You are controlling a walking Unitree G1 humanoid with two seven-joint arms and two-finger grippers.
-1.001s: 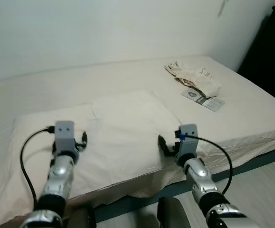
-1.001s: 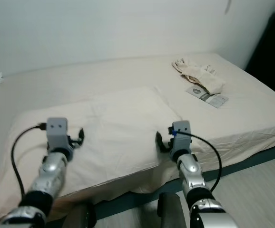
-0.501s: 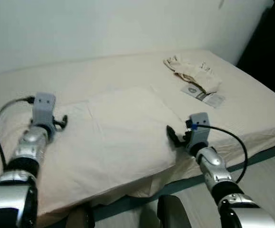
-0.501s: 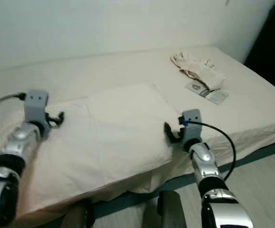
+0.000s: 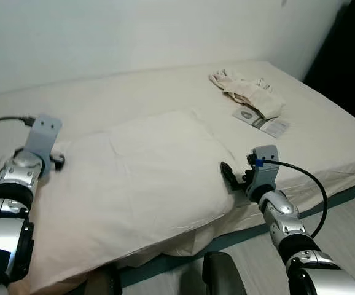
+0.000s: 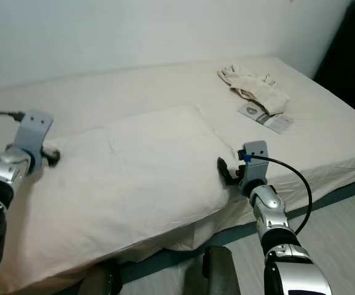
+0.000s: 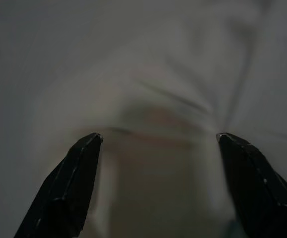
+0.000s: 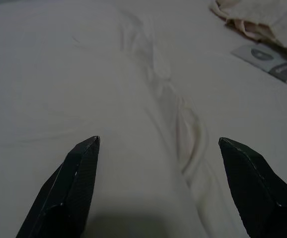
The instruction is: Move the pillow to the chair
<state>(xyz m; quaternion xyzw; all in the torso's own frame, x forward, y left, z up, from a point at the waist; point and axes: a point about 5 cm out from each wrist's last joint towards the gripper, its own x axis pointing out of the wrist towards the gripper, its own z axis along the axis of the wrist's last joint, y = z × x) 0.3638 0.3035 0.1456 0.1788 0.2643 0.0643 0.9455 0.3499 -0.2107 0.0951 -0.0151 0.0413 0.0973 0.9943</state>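
A large cream pillow [image 5: 134,178] lies flat on the bed [image 5: 165,92], near its front edge. My left gripper [image 5: 58,160] is at the pillow's left edge, open, with the pillow's rim [image 7: 153,119] between its fingers. My right gripper [image 5: 228,176] is at the pillow's right edge, also open, its fingers astride the pillow's side seam [image 8: 183,144]. Neither gripper has closed on the fabric.
Crumpled cream cloth [image 5: 248,92] and a flat grey packet [image 5: 260,121] lie on the bed's far right. A white wall [image 5: 134,31] backs the bed. Pale floor [image 5: 343,221] runs along the bed's front right, with a dark area [image 5: 349,67] at the far right.
My left arm has swung out leftward from on top of the pillow to its left edge. My right gripper has shifted slightly right to the pillow's right edge. The camera has moved a little.
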